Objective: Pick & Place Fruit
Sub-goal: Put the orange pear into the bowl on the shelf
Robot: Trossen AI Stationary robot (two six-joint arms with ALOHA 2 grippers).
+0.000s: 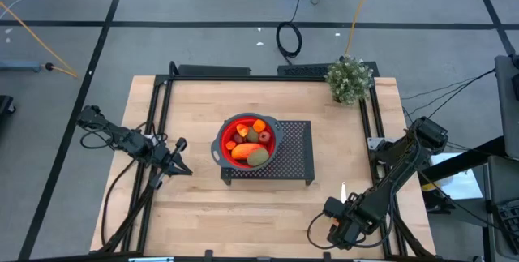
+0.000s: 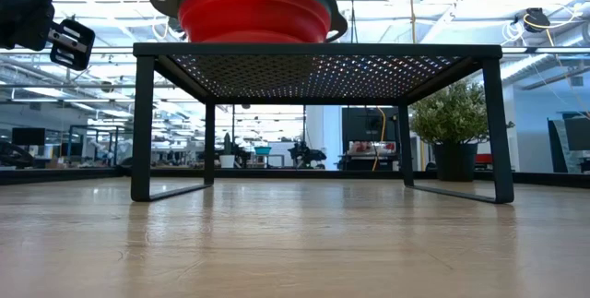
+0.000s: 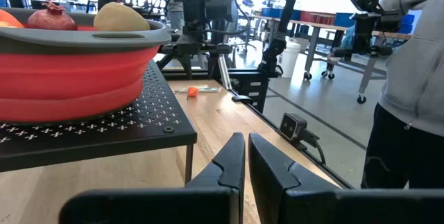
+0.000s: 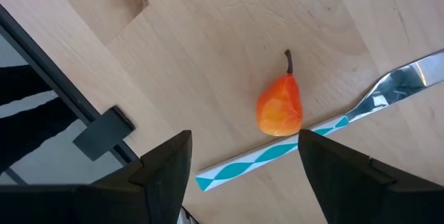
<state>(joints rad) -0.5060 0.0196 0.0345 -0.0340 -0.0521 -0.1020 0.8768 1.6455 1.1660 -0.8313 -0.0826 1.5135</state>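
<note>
Right gripper [image 4: 239, 175] hangs open above the small orange fruit [image 4: 279, 107]; descending, a finger may snag the touching knife [image 4: 388, 89], dragging both

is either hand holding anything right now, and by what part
Nothing is held. The left hand is shut on nothing beside the rack. The right hand is open above the small orange fruit, not touching it.

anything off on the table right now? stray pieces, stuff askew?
One stray: a small orange pear-shaped fruit lies on the bare wood beside a knife with a teal-and-white patterned handle, under the open right gripper. The other fruit sits in the red bowl on the black mesh rack. Nothing spilled or damaged.
</note>
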